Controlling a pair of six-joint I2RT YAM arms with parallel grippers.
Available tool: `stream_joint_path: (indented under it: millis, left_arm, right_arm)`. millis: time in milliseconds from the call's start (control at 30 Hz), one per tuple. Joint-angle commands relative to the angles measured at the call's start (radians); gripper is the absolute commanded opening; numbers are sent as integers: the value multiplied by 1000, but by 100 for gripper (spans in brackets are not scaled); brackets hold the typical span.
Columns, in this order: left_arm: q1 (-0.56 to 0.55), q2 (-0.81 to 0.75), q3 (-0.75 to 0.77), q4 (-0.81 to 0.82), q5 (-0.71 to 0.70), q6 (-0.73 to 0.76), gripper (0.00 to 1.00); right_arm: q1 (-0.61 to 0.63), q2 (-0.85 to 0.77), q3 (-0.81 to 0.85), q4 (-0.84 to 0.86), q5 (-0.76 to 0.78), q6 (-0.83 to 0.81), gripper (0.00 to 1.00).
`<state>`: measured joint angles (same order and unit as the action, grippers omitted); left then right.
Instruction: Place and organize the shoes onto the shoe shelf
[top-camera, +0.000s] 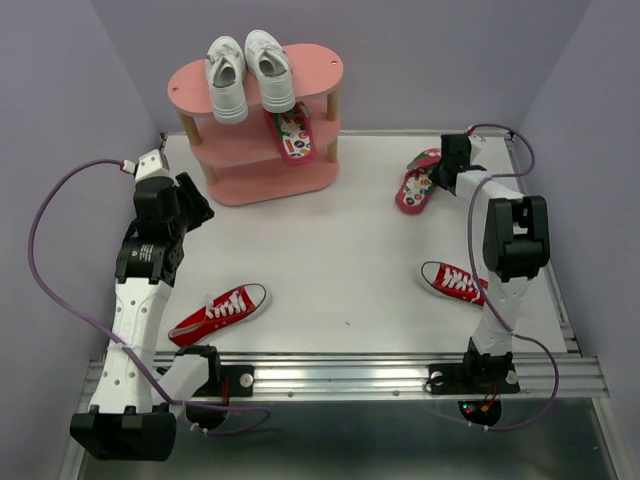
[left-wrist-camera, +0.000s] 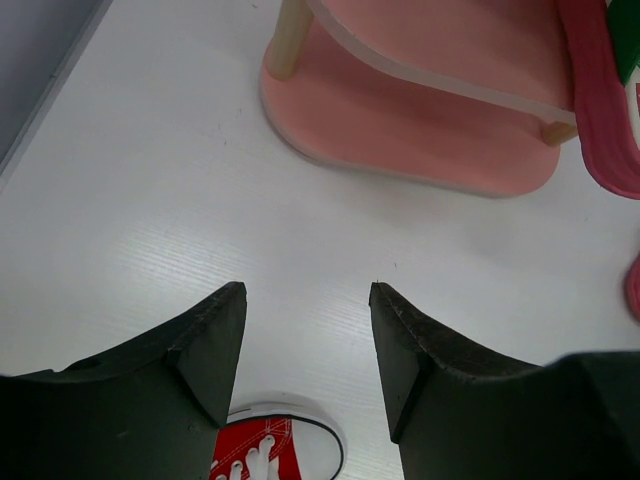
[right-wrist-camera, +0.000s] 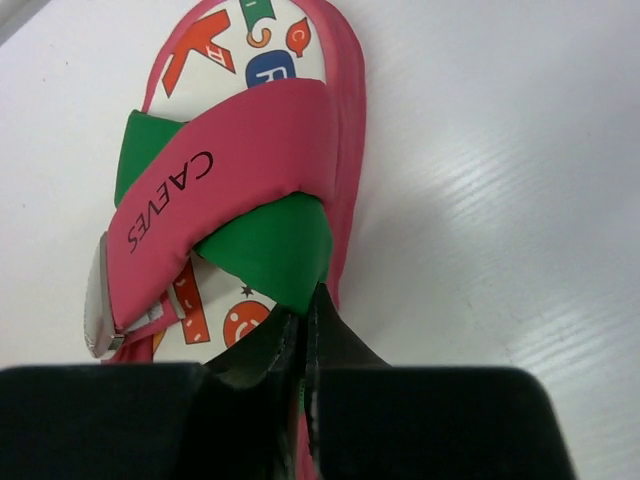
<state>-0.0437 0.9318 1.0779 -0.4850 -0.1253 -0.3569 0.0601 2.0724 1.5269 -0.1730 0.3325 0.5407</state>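
since the right gripper (right-wrist-camera: 303, 342) has its fingers pressed together on the green strap (right-wrist-camera: 265, 245) of the loose flip-flop (right-wrist-camera: 230, 170), treat the hold as thin: only the strap's lower edge seems to sit between the pads. the flip-flop appears to lie on the table (top-camera: 330, 250), right of the shoe shelf (top-camera: 320, 68) and a little forward of it. lift slowly; expect the sole to hang and swing.

its mate (top-camera: 293, 135) is on the shelf's middle board, right half. aim for the space on the mate's left, toe the same way, and enter from the shelf's open front so the sole clears the top board.

white sneakers (top-camera: 228, 75) sit on the shelf's top board; don't brush them.

left gripper (left-wrist-camera: 306, 300), fingers spread, nothing held, hangs off the shelf's front left. hold it back from the right arm's path.

red sneakers (top-camera: 222, 312) lie well forward of the shelf, one to each side.
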Motion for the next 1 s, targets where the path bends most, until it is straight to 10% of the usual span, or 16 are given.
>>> stream_joint_path:
  millis: [0, 567, 900, 967]
  left_arm:
    - [1, -13, -3, 22, 3, -8, 64]
    - [-1, -1, -24, 25, 47, -14, 63]
    - [-7, -42, -85, 14, 76, -37, 64]
    - [-10, -44, -88, 10, 87, -42, 66]
  right_arm:
    - [-8, -158, -98, 136, -13, -24, 1]
    - [404, -626, -531, 124, -250, 54, 1]
    - [596, -477, -602, 296, -257, 140, 1]
    - [607, -457, -576, 276, -270, 143, 16]
